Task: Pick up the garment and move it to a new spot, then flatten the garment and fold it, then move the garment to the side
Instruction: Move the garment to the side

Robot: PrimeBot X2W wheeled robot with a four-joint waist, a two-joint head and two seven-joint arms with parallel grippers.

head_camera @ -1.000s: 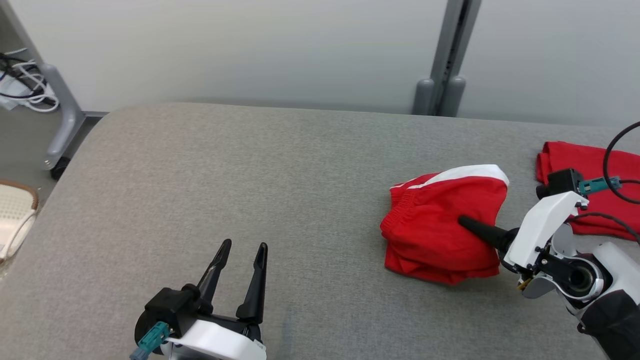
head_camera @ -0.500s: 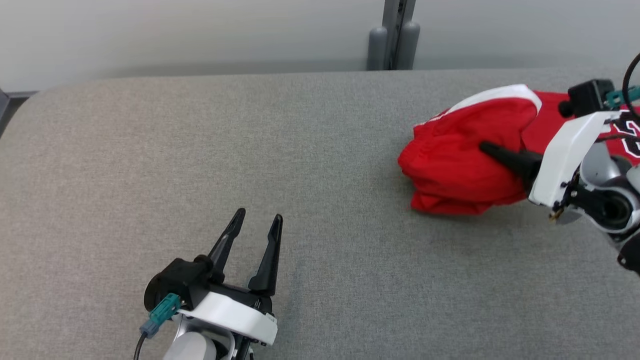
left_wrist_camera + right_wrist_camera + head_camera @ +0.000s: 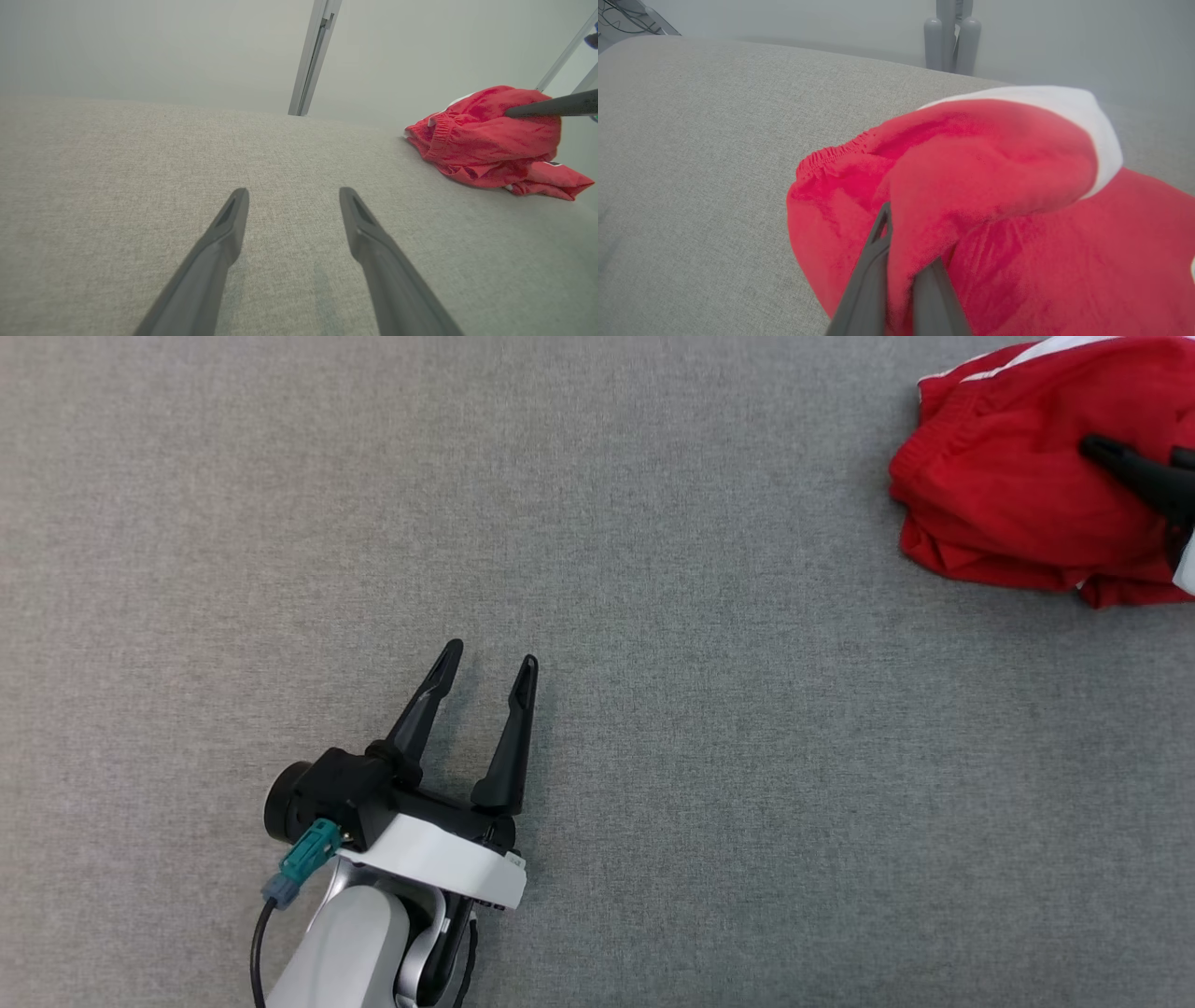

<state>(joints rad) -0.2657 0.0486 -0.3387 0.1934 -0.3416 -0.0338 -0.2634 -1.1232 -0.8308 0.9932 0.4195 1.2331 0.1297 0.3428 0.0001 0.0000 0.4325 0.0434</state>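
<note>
While the left gripper (image 3: 492, 653) hangs released above the bare grey table (image 3: 653, 616), with its jaws spread and nothing between them, we find the work further right. The middle of the table carries nothing. The garment (image 3: 1008, 495), red with a white band, sits bunched in a heap toward the table's far right, near the far edge as the left wrist view shows it. The right gripper (image 3: 1102, 450) is clenched on a fold at the top of that heap. In its own wrist view one finger lies over the cloth and the other is buried in it.

We judge that the pinch takes only a thin fold, so a quick pull could let the fabric slide out. The heap also lies slack, so it may drag along the table and twist further, which would make the flattening harder. A flatter red cloth (image 3: 1111, 261) lies under or against the heap. We cannot tell whether it is separate, and it may come along if it is snagged.
</note>
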